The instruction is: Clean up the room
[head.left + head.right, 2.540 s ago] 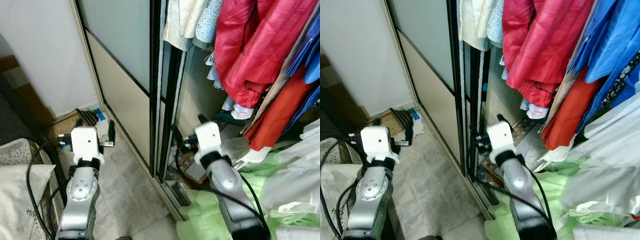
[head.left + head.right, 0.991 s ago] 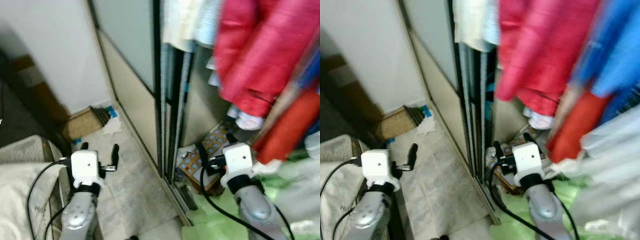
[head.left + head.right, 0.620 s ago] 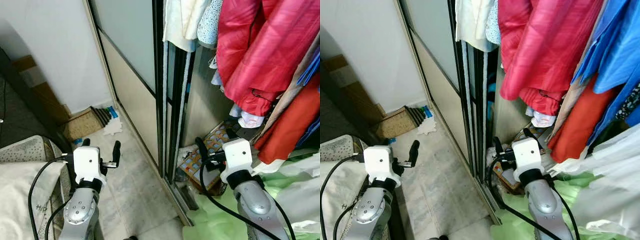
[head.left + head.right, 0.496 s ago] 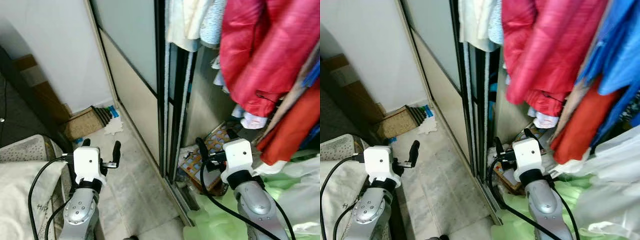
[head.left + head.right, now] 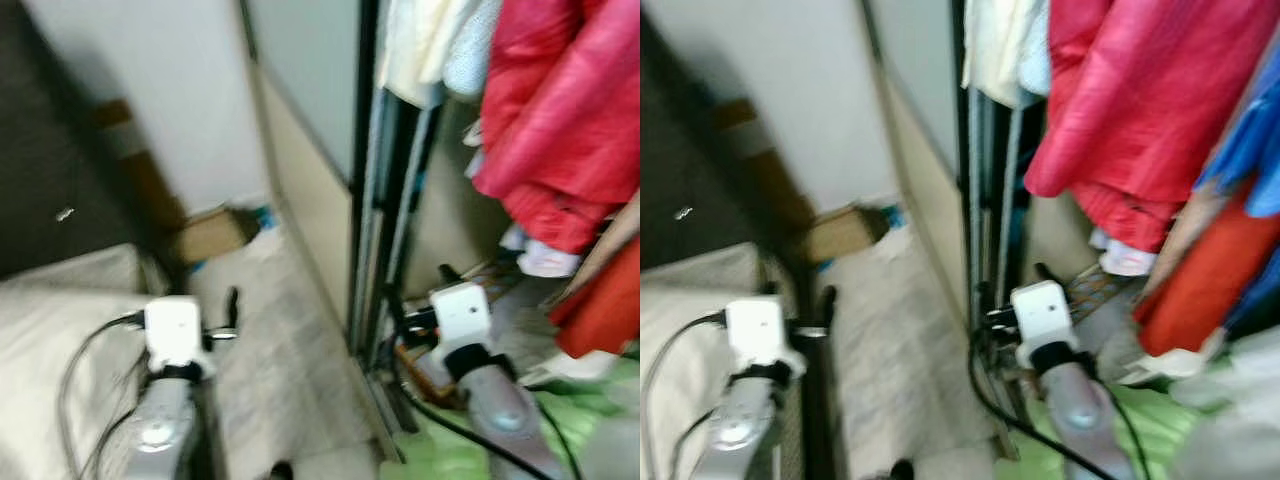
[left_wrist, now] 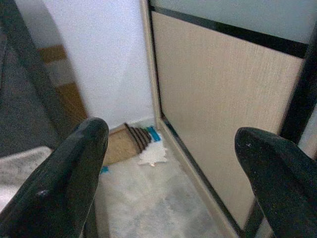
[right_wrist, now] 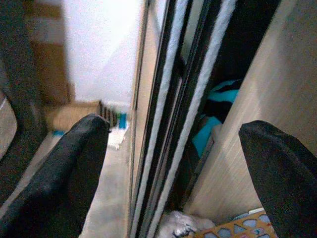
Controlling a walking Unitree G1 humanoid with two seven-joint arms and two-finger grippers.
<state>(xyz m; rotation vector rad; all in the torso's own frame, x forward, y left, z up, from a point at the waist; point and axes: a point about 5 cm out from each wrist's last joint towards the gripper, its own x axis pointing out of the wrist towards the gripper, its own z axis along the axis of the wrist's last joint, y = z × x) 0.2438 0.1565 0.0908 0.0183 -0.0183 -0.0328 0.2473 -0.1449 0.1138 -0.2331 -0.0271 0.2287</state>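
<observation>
Right hand (image 7: 173, 163) beside wardrobe clothes (image 5: 1140, 110)

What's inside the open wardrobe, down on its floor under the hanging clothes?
Under the red garment lie a patterned board, a teal and black item, white cloth and light green fabric. The hanging clothes and the right gripper cover the rest.
</observation>
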